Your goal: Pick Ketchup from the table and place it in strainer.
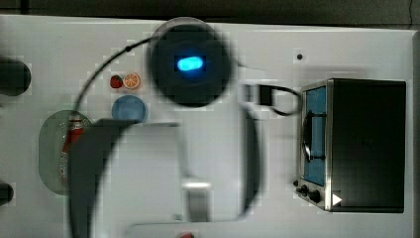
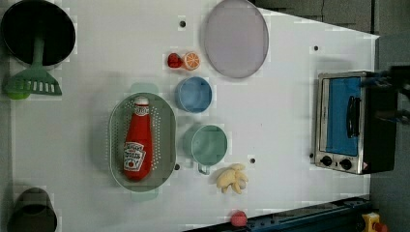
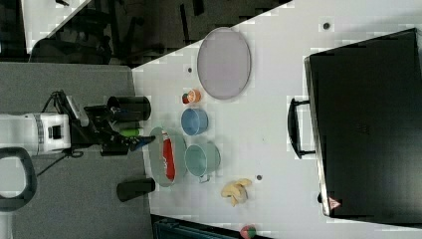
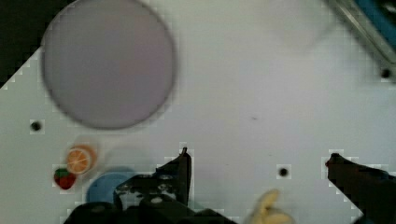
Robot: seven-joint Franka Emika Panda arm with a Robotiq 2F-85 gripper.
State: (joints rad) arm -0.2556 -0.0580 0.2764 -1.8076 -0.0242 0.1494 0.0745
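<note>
Start at the near edge of the bench (image 2: 290, 145) in the left view: you have a small red ball (image 2: 238, 218) right at the rim, and just beyond it a bunch of pale bananas (image 2: 232, 179). Next comes the green cup (image 2: 208, 144) with its handle toward the bananas, and to the left view's left of it sits the strainer (image 2: 116, 145). The Ketchup (image 2: 138, 145) lies flat inside the strainer, white cap pointing far, label end near, and nothing is touching it. Beyond the cup you find the blue bowl (image 2: 194, 94), then the strawberry (image 2: 174, 60) and orange slice (image 2: 191, 61) side by side, touching. Farthest back lies the grey plate (image 2: 235, 37). On the left view's right stands the toaster oven (image 2: 345, 123), well apart from the dishes. At the left view's far left corner a green spatula (image 2: 33, 82) leans out of a black pot (image 2: 38, 31).

In the wrist view your hand (image 4: 258, 161) has its 2 fingers (image 4: 183, 170) spread fully wide and holds nothing, with bare bench between them. In the right view the hand (image 3: 137, 142) hangs clear of the strainer (image 3: 158, 169), off its rim.
</note>
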